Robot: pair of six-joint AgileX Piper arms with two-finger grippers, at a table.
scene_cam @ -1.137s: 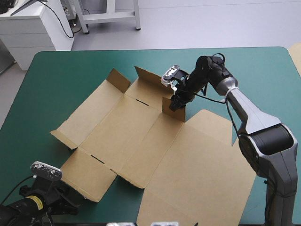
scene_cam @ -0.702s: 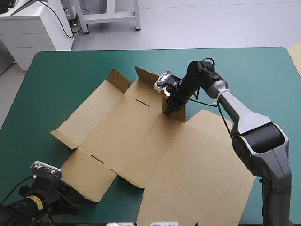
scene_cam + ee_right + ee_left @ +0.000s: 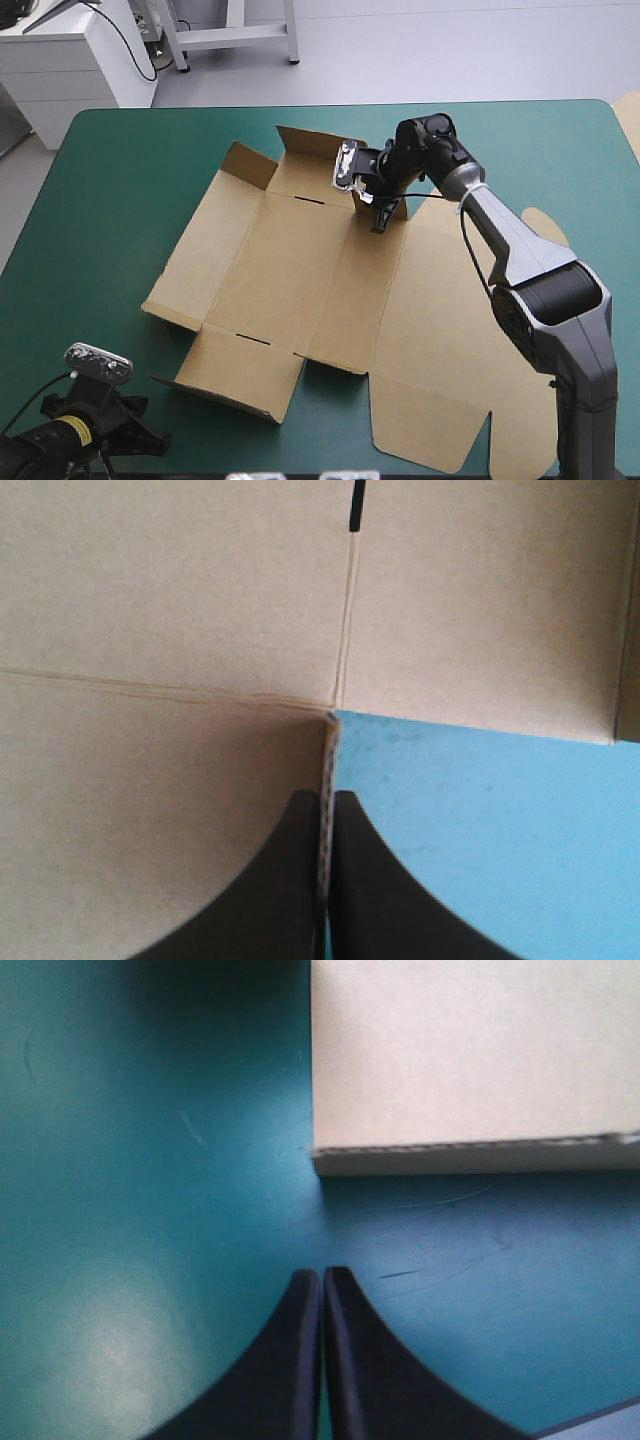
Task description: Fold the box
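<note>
The brown box [image 3: 300, 270] lies as a cut sheet, mostly flat on the teal-green cover, with its broad lid panel [image 3: 450, 340] toward the front right. Far flaps [image 3: 305, 145] stand partly raised. My right gripper [image 3: 378, 222] is shut on a small upright flap at the sheet's far side. In the right wrist view the board's edge [image 3: 326, 770] runs between the fingers of that gripper [image 3: 327, 802]. My left gripper [image 3: 322, 1278] is shut on nothing and hovers low over the cover near the front left corner [image 3: 150, 440]. A corner of the box [image 3: 470, 1060] lies ahead of it.
The lid panel reaches close to the table's front edge [image 3: 480, 472]. Teal-green cover [image 3: 110, 200] shows left of the box and along the far right side [image 3: 560, 150]. The right arm [image 3: 520, 250] stretches over the lid panel.
The right gripper's fingers have come together on the small flap. The sheet has turned on the table, its lid end swinging to the right. The left gripper has not moved.
</note>
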